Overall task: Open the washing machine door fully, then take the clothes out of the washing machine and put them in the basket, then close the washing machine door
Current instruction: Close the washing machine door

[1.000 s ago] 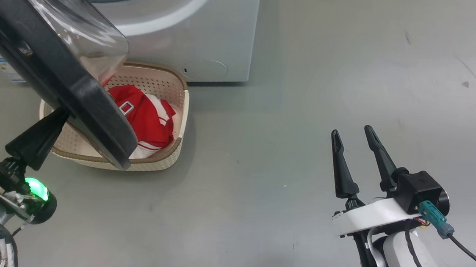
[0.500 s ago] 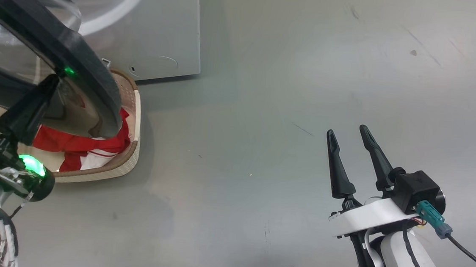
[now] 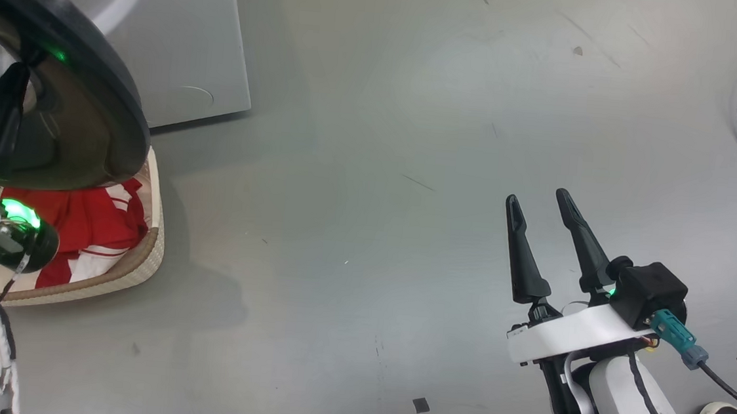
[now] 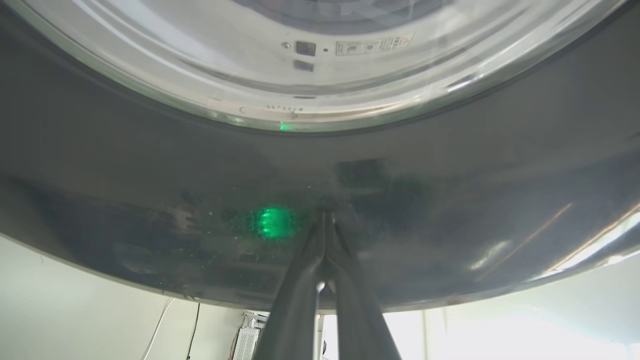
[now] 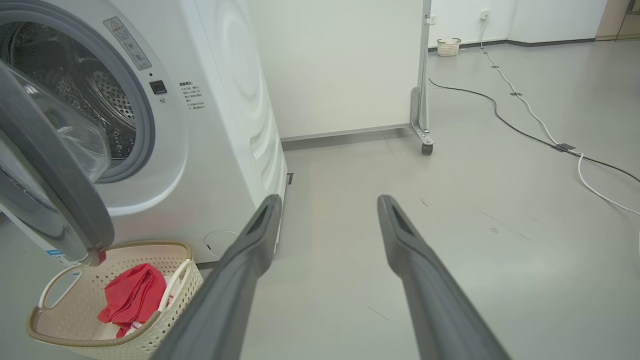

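Beside one washing machine (image 5: 225,125), one basket (image 5: 145,340) with clothes (image 5: 132,295); left claw (image 4: 325,220) clenched, right claw (image 3: 537,196) released.

We look along our right gripper (image 5: 328,200), its two dark fingers spread wide with bare floor (image 5: 350,165) between them. To its left stands the washing machine (image 5: 225,125). The washing machine door (image 5: 60,175) hangs partway out, and the dimpled drum (image 5: 107,95) shows behind it. Below the door's lower edge the basket (image 5: 62,341) sits on the floor with the clothes (image 5: 132,297) lying inside it. A white cable (image 5: 615,204) trails across the floor at the right.
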